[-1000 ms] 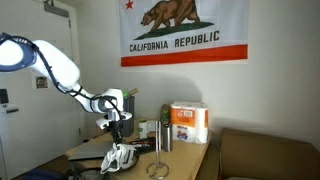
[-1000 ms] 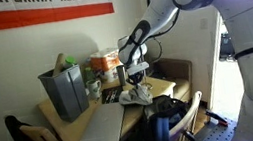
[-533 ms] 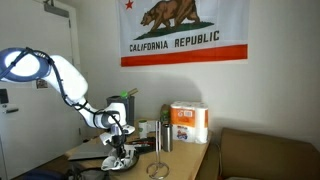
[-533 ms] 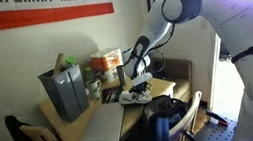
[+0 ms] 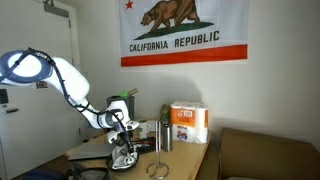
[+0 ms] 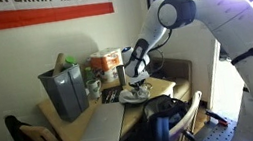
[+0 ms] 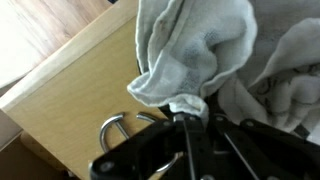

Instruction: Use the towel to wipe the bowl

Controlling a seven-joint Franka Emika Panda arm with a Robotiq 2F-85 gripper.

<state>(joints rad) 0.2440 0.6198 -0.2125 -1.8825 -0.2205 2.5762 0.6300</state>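
Grey-white terry cloth, the towel (image 7: 205, 45), fills the upper right of the wrist view. It narrows to a bunched tip at the gripper (image 7: 186, 120), whose fingers are pressed together and pinch that tip. In both exterior views the gripper (image 5: 122, 149) points down at a slight tilt. The towel (image 6: 138, 93) is heaped directly beneath it on the bowl (image 6: 129, 98). The bowl is mostly covered (only a low, darker rim shows, and faintly).

Edges and clearance:
- In the wrist view the light wooden tabletop (image 7: 75, 85) ends in a straight edge running diagonally from lower left to upper centre. Wood floor (image 7: 35, 30) lies beyond it.
- A bare strip of tabletop lies between the towel and that edge.
- A metal ring (image 7: 113, 128) lies on the tabletop just beside the gripper, on the side toward the edge.
- In an exterior view the bowl sits near the tabletop end closest to the arm. A laptop (image 6: 102, 126) occupies the tabletop's near half, just beside the bowl. A grey bin (image 6: 66, 91) stands at the far side, well apart from it.
- In an exterior view a metal cylinder (image 5: 165, 138) stands near the gripper. A pack of paper rolls (image 5: 188, 123) stands beyond the cylinder.

Count: one towel, one bowl, one gripper, one ring, one laptop, one bin, one cylinder, one pack.
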